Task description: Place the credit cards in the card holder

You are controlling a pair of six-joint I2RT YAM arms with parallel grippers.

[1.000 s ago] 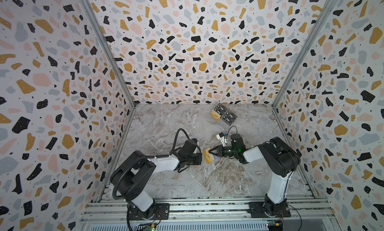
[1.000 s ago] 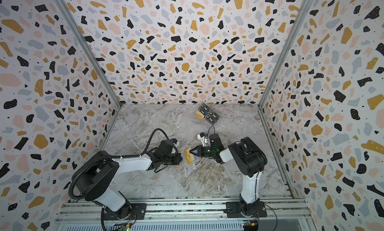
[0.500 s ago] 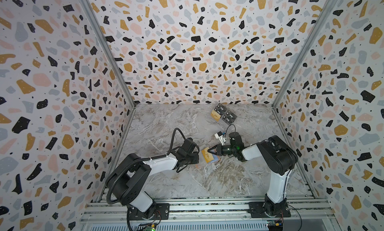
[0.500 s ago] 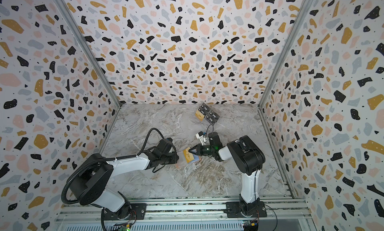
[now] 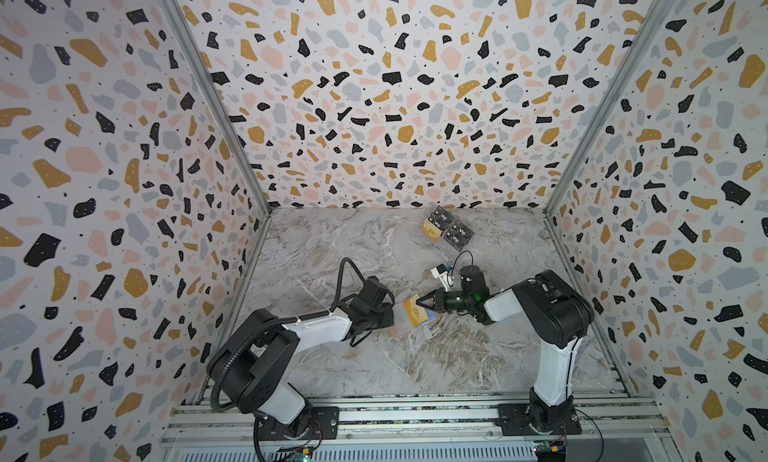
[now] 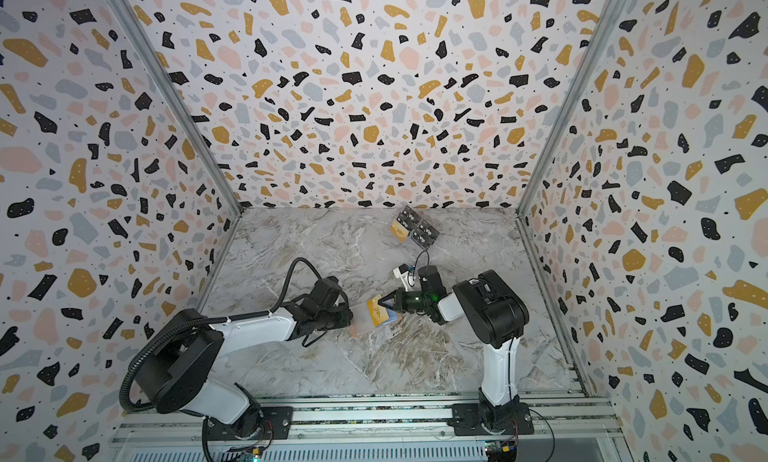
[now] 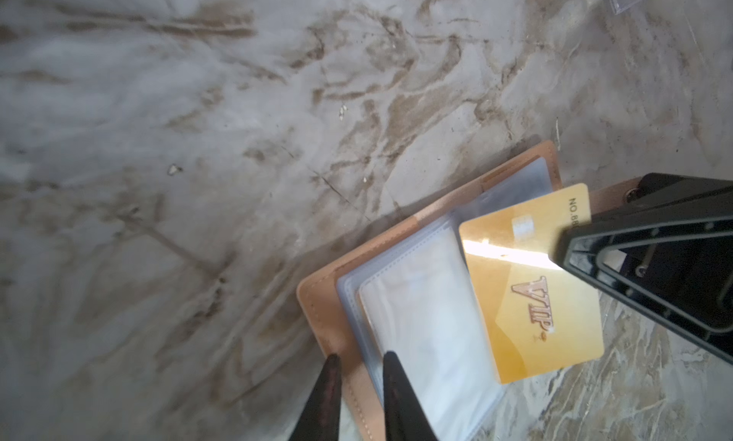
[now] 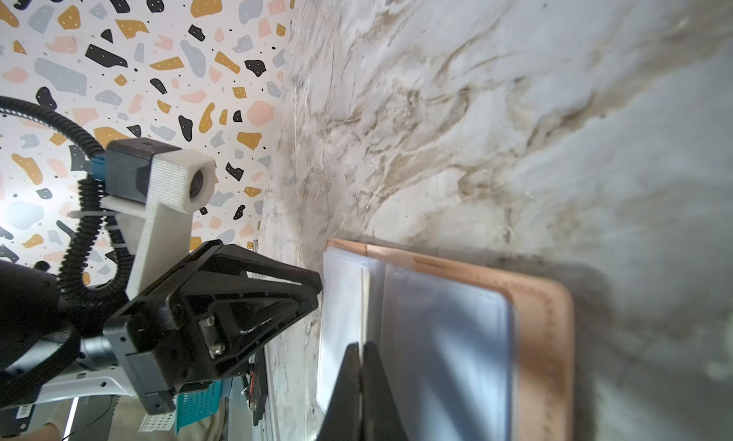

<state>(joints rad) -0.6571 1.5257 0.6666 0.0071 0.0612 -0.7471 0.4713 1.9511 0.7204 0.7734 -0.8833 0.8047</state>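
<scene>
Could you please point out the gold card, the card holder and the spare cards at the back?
gold card (image 7: pixel 511 332): left wrist view, its face beside the lettering.
card holder (image 7: pixel 319 312): left wrist view, bare tan cover edge.
spare cards (image 5: pixel 457 236): in a top view, a black card's face.

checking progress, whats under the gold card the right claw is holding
The gold card, pinched by the right claw, sits over the open card holder, covering part of its clear sleeves. Whether the card's edge has entered a sleeve is hidden.
</scene>
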